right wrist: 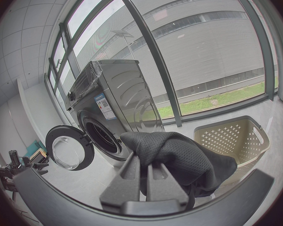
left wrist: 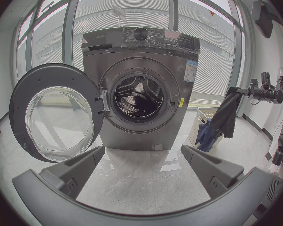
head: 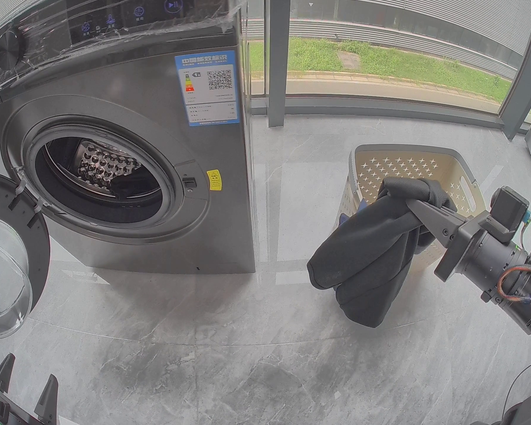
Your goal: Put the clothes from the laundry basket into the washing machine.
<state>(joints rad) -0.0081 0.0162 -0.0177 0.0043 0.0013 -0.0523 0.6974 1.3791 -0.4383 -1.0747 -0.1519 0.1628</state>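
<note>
Okay, your right claw (head: 417, 209) is clenched on the dark grey mesh garment (head: 369, 255), mid-right, by the beige plastic laundry basket (head: 413, 149). Carry it high so nothing drags, toward the open grey washing machine (head: 177, 149), upper left.

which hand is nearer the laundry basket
Right. The right hand holds a dark garment above the laundry basket; the left hand sits open across the floor, by the washing machine's open door.
</note>
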